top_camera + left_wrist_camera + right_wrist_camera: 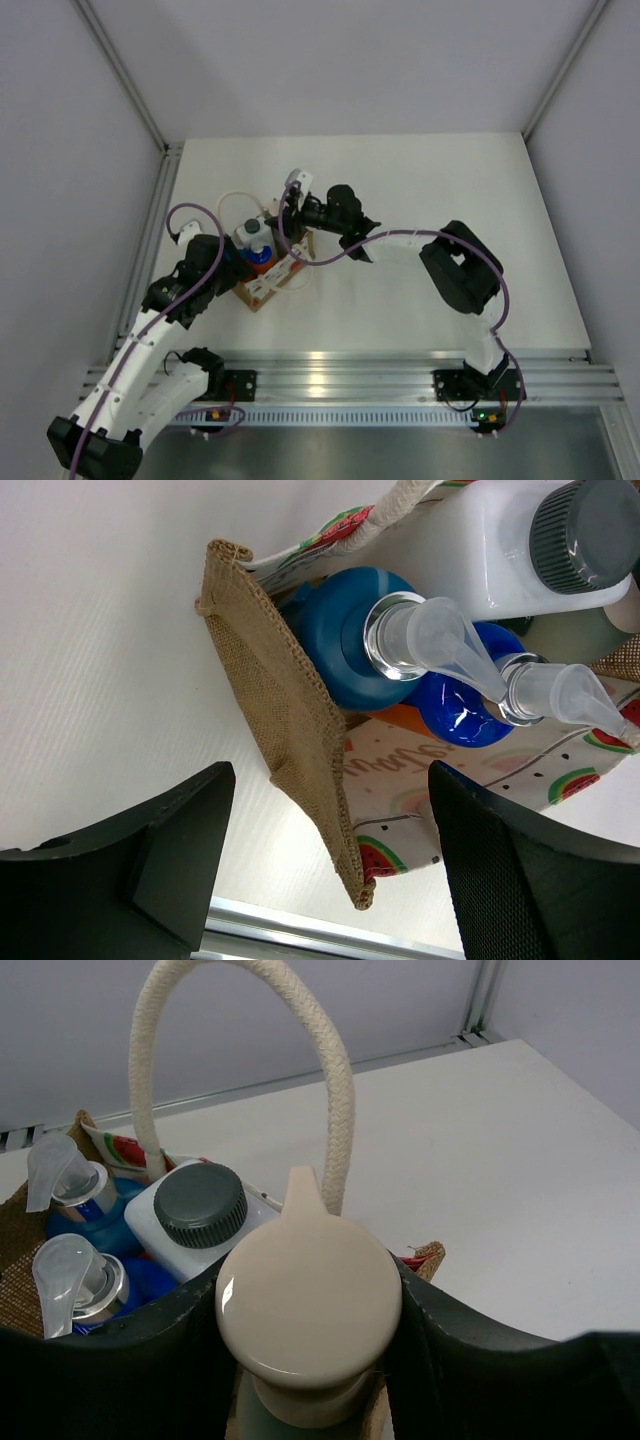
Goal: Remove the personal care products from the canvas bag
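Observation:
The canvas bag (262,290) stands at the left middle of the table, with a burlap side (290,720) and a watermelon-print side (400,790). Inside it stand two bottles with blue bodies (340,640) (455,705) and clear pump heads, and a white bottle with a dark cap (200,1205) (253,236). My right gripper (308,1360) is shut on the grey bottle below its beige pump top (308,1295), at the bag's right end under a rope handle (330,1080). My left gripper (330,870) is open, its jaws straddling the bag's near corner.
The second rope handle (232,200) lies on the table in front of the bag. An aluminium rail (340,375) runs along the table's near edge. Grey walls (90,150) enclose the left, back and right sides.

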Controlling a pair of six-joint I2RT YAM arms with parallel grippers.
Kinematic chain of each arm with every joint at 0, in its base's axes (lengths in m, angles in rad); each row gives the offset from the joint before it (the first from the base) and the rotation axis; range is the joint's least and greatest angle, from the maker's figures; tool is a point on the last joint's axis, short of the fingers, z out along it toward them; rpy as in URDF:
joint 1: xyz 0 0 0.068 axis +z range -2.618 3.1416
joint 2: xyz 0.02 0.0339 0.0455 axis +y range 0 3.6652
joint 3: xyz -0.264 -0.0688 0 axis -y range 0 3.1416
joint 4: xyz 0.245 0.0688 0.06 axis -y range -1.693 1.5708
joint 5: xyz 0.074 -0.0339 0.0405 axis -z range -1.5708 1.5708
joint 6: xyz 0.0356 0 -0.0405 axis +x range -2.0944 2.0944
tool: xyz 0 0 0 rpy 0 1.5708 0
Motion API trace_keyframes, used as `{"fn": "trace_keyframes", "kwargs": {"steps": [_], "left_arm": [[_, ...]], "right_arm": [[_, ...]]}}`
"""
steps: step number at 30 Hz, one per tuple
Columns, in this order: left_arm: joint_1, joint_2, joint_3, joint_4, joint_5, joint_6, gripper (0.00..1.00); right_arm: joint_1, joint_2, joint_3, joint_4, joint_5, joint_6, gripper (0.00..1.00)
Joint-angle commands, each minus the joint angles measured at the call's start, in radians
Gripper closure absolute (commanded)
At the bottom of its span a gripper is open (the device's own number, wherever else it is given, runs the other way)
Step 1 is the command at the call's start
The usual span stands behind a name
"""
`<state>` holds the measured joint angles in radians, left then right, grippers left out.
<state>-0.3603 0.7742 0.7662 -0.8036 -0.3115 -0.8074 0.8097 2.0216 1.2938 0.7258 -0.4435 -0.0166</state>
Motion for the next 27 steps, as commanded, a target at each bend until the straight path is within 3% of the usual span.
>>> {"fn": "trace_keyframes", "kwargs": {"steps": [1,3,4,27], "left_arm": [[0.006,-0.012,0.004,0.046,-0.008,0.016,0.18],[0.006,-0.012,0.002,0.046,-0.011,0.016,0.18],[0.006,-0.015,0.004,0.046,-0.011,0.016,0.18],[0.006,-0.053,-0.01,0.046,-0.023,0.016,0.16]], "right_arm": [[0.017,0.006,0.028,0.047,-0.049,-0.017,0.89],[0.016,0.006,0.042,0.041,-0.052,-0.016,0.92],[0.017,0.005,0.05,0.041,-0.054,-0.016,1.0],[0.02,-0.141,0.114,0.05,-0.034,0.069,1.0]]}}
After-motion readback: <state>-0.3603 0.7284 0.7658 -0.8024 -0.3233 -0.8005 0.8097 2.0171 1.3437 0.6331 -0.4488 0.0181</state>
